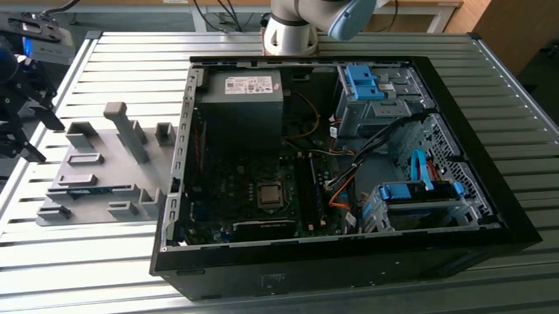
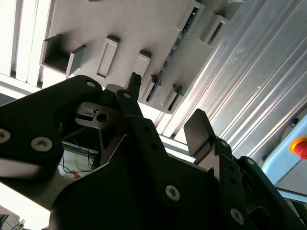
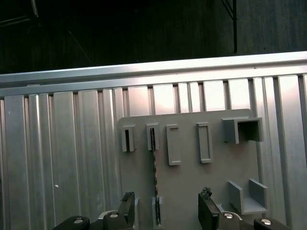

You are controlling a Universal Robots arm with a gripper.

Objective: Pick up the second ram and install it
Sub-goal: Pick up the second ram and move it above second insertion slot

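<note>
The second ram (image 3: 154,177) is a slim stick standing on edge in a slot of the grey holder plate (image 3: 192,191). In the second wrist view the ram (image 2: 172,48) runs along the plate between small blocks. In the exterior view the ram (image 1: 88,190) shows as a blue strip at the plate's near side. My gripper (image 3: 168,207) hangs above the plate, open, with the stick lying well below its fingers (image 3: 127,206). In the exterior view the gripper (image 1: 35,134) is at the far left edge.
An open computer case (image 1: 349,255) fills the middle of the slatted metal table (image 1: 489,72), with the motherboard (image 1: 253,196), power supply (image 1: 240,104) and blue drive-bay clips (image 1: 362,82) inside. Grey holder blocks (image 1: 131,131) stand up from the plate. The arm's base (image 1: 288,29) is behind the case.
</note>
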